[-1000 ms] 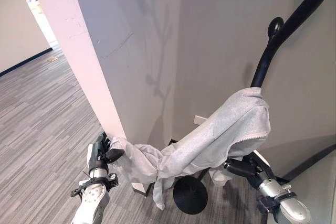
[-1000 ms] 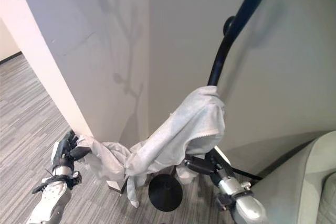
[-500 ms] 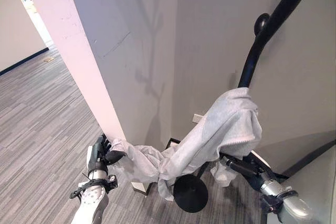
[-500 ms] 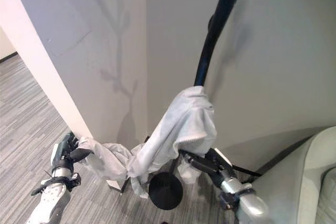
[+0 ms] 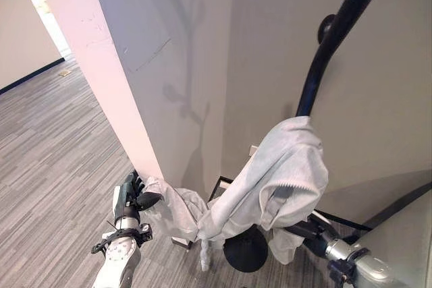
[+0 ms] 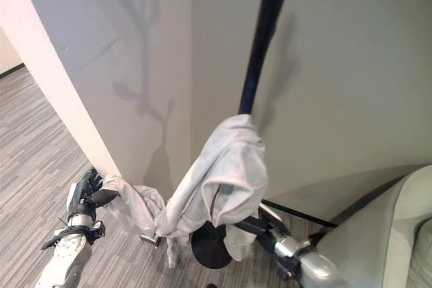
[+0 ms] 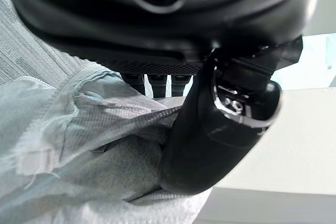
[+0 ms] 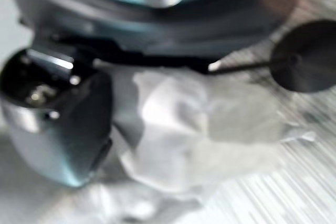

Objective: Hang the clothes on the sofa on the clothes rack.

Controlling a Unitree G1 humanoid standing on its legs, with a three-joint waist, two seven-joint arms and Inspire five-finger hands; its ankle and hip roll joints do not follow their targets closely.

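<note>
Grey garment (image 5: pixel 280 180): light grey knit, draped in a bunch over the lower part of the clothes rack (image 5: pixel 337 28), hanging down in front of the pole; one long end stretches sideways and down to the left hand (image 5: pixel 128 197), sagging between, with a short strip dangling toward the floor

Clothes rack: black curved pole with a round knob on its side, rising past the top of the head views; its round black base (image 5: pixel 246 251) sits on the floor, partly covered by the hanging cloth

Left hand: low at the left, beside the corner of the white wall; fingers and thumb (image 7: pixel 210 140) largely spread around the end of the garment, as the left wrist view shows, with cloth bunched between thumb and fingers

Right hand (image 5: pixel 307 228): low at the right, reaching under the draped bulk of the garment; the fingers are hidden by the cloth, so whether they grip it cannot be told. In the right wrist view the thumb (image 8: pixel 58 121) lies against pale folds of cloth, and the rack base (image 8: pixel 307 56) shows beyond

Surroundings: white wall corner (image 5: pixel 101 65) projecting at the left, just behind the stretched cloth; grey wall (image 5: pixel 270 45) behind the rack, bearing the rack's shadow; grey striped carpet floor (image 5: pixel 47 146); pale grey sofa (image 6: pixel 385 227) edge at lower right, near the right arm; a dark skirting line along the wall foot
</note>
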